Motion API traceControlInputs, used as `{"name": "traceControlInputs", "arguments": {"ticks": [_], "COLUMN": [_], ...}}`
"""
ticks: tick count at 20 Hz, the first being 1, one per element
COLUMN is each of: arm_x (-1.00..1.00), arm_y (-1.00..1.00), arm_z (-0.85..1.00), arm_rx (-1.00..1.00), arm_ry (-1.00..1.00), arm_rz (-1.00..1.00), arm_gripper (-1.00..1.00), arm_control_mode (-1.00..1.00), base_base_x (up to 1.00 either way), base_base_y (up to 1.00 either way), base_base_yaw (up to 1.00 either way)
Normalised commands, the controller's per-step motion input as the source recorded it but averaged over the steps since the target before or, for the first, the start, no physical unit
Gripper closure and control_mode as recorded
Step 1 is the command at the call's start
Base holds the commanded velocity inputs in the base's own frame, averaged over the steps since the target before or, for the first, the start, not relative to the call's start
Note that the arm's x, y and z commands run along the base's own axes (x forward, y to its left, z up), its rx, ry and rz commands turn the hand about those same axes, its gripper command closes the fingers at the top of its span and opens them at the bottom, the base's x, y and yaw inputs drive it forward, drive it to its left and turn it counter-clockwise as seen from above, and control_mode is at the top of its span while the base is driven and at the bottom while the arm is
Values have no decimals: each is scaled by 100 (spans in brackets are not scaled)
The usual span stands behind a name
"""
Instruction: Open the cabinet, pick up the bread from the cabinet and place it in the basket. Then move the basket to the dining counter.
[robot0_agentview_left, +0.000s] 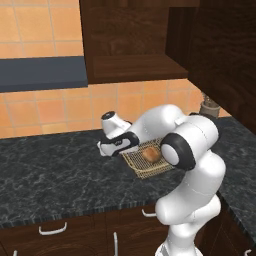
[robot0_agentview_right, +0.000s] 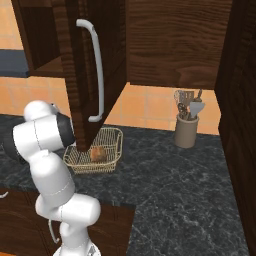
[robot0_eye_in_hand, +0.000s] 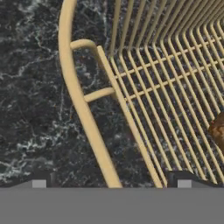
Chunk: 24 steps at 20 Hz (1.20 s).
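In the left base view, the white arm bends low over the black speckled tabletop (robot0_agentview_left: 50, 165), its hand ending at the left edge of the basket (robot0_agentview_left: 150, 170). The bread (robot0_agentview_left: 150, 154) lies inside the basket. The dark cabinet (robot0_agentview_left: 130, 40) hangs above, and the claw itself is hidden under the hand.

In the right base view, the cabinet door (robot0_agentview_right: 82, 70) stands swung open, its long silver bar handle (robot0_agentview_right: 96, 70) facing the camera. Below its lower edge sits the basket (robot0_agentview_right: 107, 150) with the bread (robot0_agentview_right: 98, 154) in it. A grey utensil crock (robot0_agentview_right: 185, 131) stands well apart to the right.

In the hand view, the claw (robot0_eye_in_hand: 111, 183) is spread wide, one tip on each side of the basket's rim wire (robot0_eye_in_hand: 83, 113), without closing on it. The bread (robot0_eye_in_hand: 217, 130) shows at the right edge, on the mesh floor. No writing or labels can be read anywhere.
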Motion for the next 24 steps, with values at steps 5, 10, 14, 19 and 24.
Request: {"name": "traceControlInputs", "arguments": {"ticks": [5,10,14,19,24], "arm_x": [-9,0,0,0,0], "arm_y": [-8,-34,-28,-1,0], "arm_z": [0,-4,-7,0,0], "arm_rx": [-6,-3,0,0,0], "arm_ry": [-3,-3,0,0,0], "arm_rz": [0,0,0,0,0], "arm_gripper": [-100,-100,-100,100,100], "arm_control_mode": [-100,-100,-100,-100,-100], "base_base_x": [0,0,0,0,0], "base_base_y": [0,0,0,0,0], "base_base_yaw": [0,0,0,0,0]}}
